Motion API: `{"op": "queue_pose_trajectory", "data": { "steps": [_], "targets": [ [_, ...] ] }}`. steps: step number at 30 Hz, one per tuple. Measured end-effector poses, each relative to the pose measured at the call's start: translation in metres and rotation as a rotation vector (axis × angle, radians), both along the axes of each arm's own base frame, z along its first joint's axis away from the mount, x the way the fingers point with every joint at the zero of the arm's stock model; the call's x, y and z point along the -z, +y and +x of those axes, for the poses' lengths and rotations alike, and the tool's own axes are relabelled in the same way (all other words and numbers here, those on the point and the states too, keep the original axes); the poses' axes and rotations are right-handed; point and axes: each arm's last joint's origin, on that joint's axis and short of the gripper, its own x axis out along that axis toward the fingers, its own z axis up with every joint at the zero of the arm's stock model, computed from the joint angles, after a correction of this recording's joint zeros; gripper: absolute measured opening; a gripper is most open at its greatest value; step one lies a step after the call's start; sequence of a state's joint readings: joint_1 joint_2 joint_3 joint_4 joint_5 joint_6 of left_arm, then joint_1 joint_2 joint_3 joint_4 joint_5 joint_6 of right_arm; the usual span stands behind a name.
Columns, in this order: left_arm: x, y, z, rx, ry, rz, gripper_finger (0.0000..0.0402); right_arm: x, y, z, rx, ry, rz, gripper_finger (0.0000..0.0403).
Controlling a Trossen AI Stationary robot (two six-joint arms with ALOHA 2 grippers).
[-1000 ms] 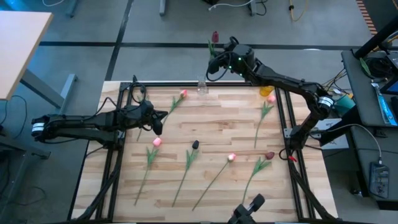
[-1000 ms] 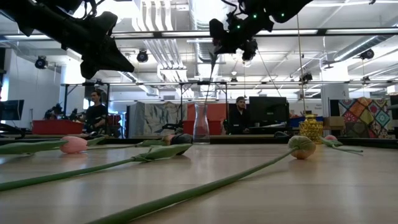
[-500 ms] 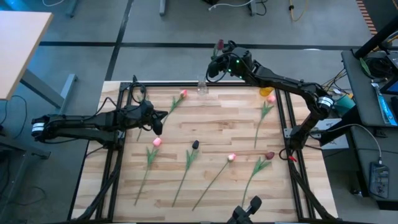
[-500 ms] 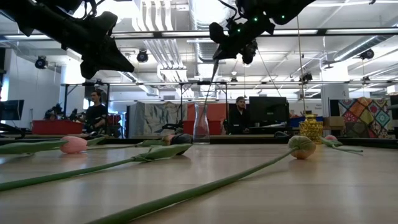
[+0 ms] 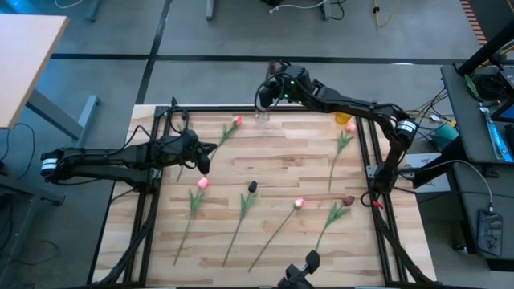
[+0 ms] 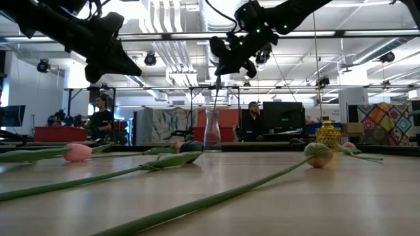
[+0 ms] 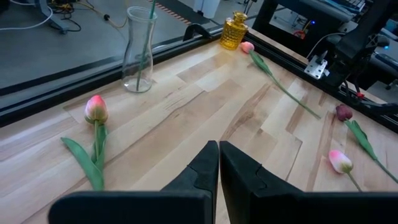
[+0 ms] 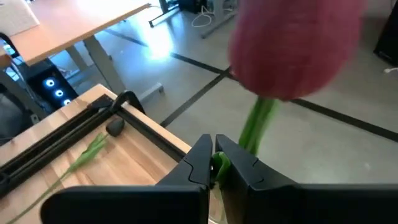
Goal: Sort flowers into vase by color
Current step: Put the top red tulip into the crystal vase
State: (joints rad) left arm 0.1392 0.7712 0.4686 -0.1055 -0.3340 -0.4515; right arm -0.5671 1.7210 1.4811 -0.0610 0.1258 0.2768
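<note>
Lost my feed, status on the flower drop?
Right gripper shut on maroon tulip, stem in clear vase. Left gripper shut, empty, above table. Nothing blocking.

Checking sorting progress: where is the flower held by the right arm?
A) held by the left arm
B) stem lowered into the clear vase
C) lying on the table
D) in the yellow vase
B: the right gripper pinches the maroon tulip over the clear vase, with a green stem inside it.

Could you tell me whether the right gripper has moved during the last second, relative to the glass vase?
Yes. In the high view the right gripper, shut on a maroon tulip, has shifted leftward, from right of the glass vase to nearly above it.
</note>
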Motion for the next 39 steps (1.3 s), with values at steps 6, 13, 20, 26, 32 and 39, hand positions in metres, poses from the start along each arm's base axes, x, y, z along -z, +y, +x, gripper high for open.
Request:
{"op": "queue_pose_trajectory", "data": {
  "steps": [6, 13, 20, 26, 32, 39],
  "targets": [
    [0.000, 0.000, 0.000, -0.001, -0.002, -0.002, 0.0000, 0.004, -0.004, 0.006, -0.025, 0.074, 0.008, 0.0015],
    [0.000, 0.000, 0.000, 0.001, 0.001, -0.003, 0.0000, 0.000, -0.005, 0.013, -0.055, 0.100, 0.023, 0.0079],
    [0.000, 0.000, 0.001, 0.002, 0.000, -0.003, 0.0000, -0.012, -0.003, 0.010, -0.062, 0.141, 0.042, 0.0151],
    [-0.001, 0.000, 0.001, 0.002, -0.015, -0.002, 0.0000, -0.042, 0.002, 0.002, -0.112, 0.255, 0.045, 0.0170],
    [-0.001, 0.000, 0.001, 0.002, -0.015, -0.002, 0.0000, -0.080, 0.010, -0.010, -0.154, 0.342, 0.022, 0.0145],
    [-0.004, 0.000, 0.002, 0.003, -0.025, -0.001, 0.0000, -0.110, 0.020, -0.024, -0.239, 0.398, 0.005, 0.0045]
  ]
}}
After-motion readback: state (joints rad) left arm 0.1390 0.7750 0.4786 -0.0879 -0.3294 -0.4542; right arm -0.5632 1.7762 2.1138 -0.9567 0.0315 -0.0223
